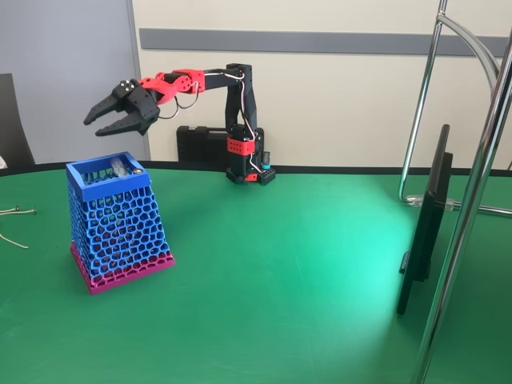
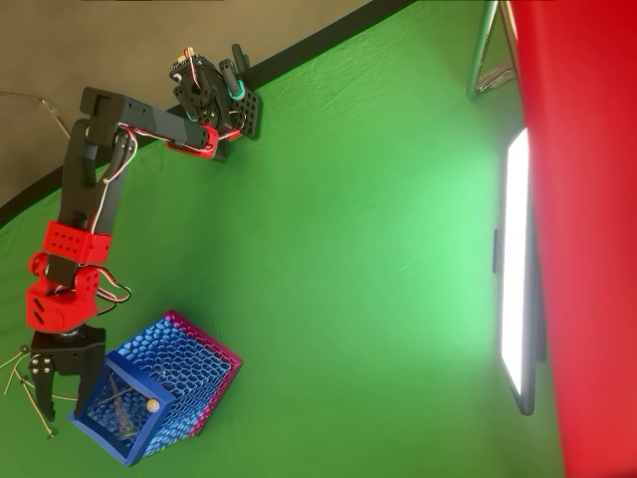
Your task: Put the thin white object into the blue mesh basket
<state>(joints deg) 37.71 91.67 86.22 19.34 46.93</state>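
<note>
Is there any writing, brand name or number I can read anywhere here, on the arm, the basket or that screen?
None: no readable text.
The arm, blue mesh basket and gripper carry no visible lettering.
The screen glares plain white; nothing can be read there.

1. A green table cover (image 1: 280, 272) is spreading across the whole work surface, with a black curved edge (image 1: 360, 170) running along its far side.
2. A cream wall (image 1: 336, 96) is standing behind the table, carrying a grey horizontal band (image 1: 320, 42).
3. A grey panel (image 1: 64, 72) is filling the left part of the background.
4. Chrome tubing (image 1: 472, 200) is rising at the right.
5. Bright light is glaring on the cover near the right.
</note>
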